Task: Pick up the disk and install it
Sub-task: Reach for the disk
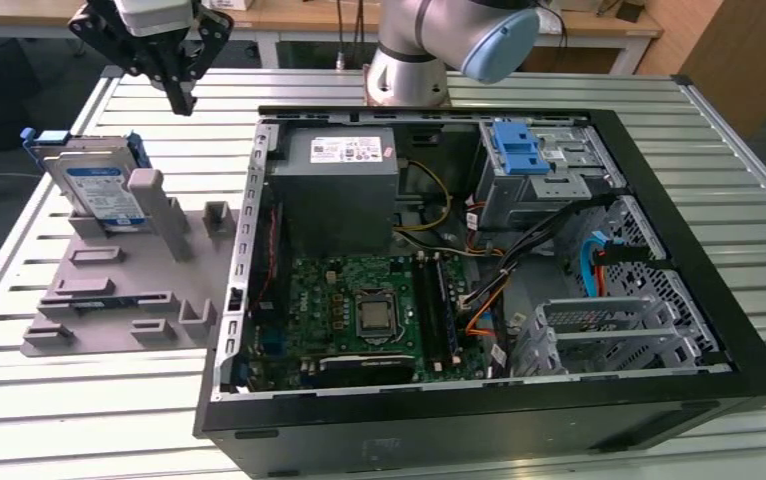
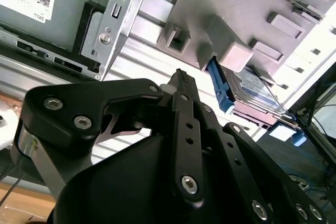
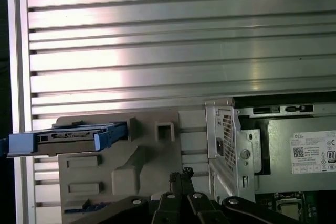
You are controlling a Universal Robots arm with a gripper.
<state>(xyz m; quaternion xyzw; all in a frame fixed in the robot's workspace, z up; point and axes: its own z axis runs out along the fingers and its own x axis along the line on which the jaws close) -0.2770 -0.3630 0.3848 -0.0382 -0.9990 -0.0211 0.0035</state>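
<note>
The disk (image 1: 96,185) stands on edge in a grey holder (image 1: 116,300) on the exterior view's left, its blue-and-white label showing and a blue carrier frame around it. In the first wrist view the disk (image 3: 73,137) appears edge-on, and in the second wrist view the disk (image 2: 257,90) leans against the holder. My gripper (image 1: 180,100) hangs above the slatted table, beyond the disk and apart from it. Its black fingers meet at the tip in both wrist views, with nothing between them (image 2: 181,74) (image 3: 182,174).
An open black computer case (image 1: 490,420) lies beside the holder, with a grey power supply (image 1: 336,190), a motherboard (image 1: 370,310) and a drive cage carrying a blue clip (image 1: 519,148). The slatted metal table (image 1: 63,400) runs around them. The arm's base (image 1: 410,70) stands behind the case.
</note>
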